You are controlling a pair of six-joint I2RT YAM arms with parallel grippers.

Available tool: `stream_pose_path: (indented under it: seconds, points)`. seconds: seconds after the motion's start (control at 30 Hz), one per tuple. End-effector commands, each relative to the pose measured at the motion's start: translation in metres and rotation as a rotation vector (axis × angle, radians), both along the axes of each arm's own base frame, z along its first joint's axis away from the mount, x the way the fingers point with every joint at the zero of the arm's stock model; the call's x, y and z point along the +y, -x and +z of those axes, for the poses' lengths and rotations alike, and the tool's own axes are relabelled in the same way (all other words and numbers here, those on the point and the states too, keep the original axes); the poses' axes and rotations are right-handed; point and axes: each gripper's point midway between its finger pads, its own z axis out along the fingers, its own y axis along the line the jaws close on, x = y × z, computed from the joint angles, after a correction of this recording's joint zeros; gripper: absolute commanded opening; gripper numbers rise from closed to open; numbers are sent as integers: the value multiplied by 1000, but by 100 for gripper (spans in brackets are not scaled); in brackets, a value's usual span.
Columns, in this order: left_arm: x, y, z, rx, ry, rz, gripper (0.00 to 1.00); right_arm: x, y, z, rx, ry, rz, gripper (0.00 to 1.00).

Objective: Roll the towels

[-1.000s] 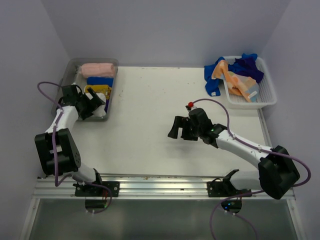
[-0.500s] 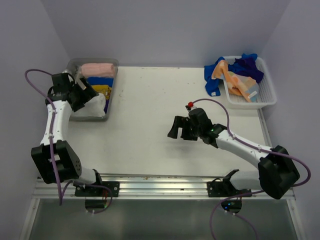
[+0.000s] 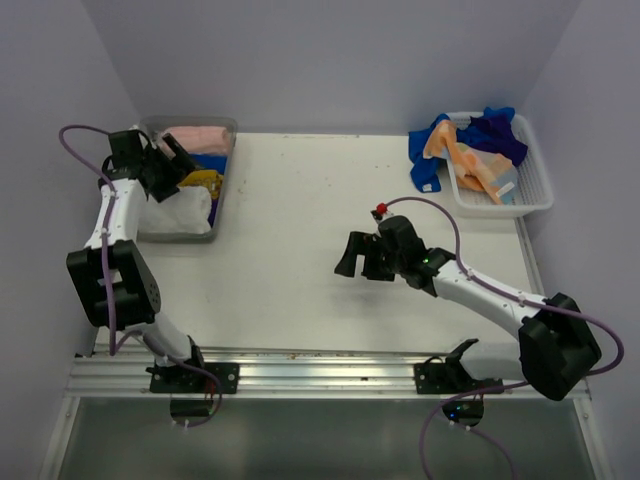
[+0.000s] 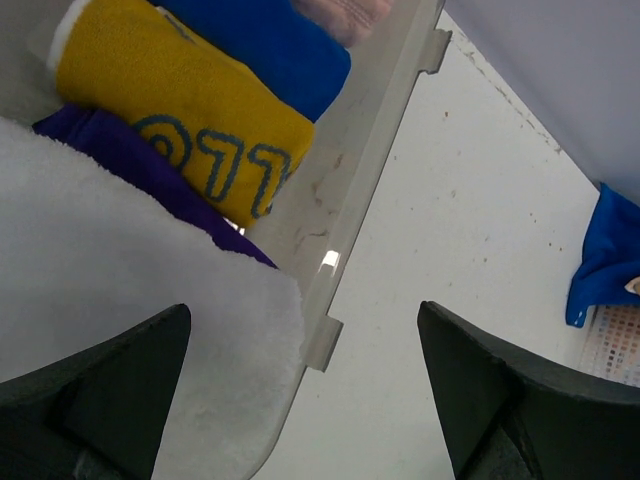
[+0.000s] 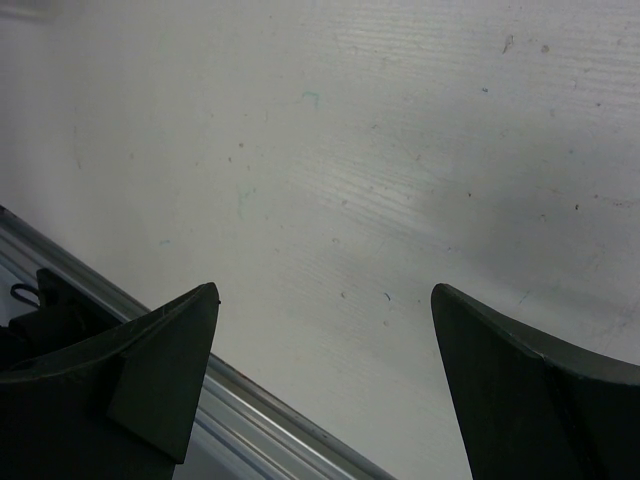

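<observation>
Left wrist only: blue lettering (image 4: 205,165) on yellow towel (image 4: 140,85); left pincer (image 4: 302,325), right pincer (image 5: 325,300) agape.

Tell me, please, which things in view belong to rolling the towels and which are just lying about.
Job: rolled pink terry towel; rolled blue terry towel; rolled yellow terry towel; purple towel; large white towel; crumpled blue towels; crumpled orange towel.
Lying about: grey see-through plastic tub holding the first five; white plastic lattice basket holding the crumpled ones.
</observation>
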Motion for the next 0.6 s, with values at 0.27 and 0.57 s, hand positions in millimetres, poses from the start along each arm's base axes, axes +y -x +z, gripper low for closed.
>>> stream_pose_path:
  seconds: [0.27,0.57]
  points:
    - [-18,43,-42,66,-1,-50,100,7,-3,8,-33,-39,7,91]
    - [-12,39,-34,61,-21,-33,100,6,-3,13,-43,-50,6,91]
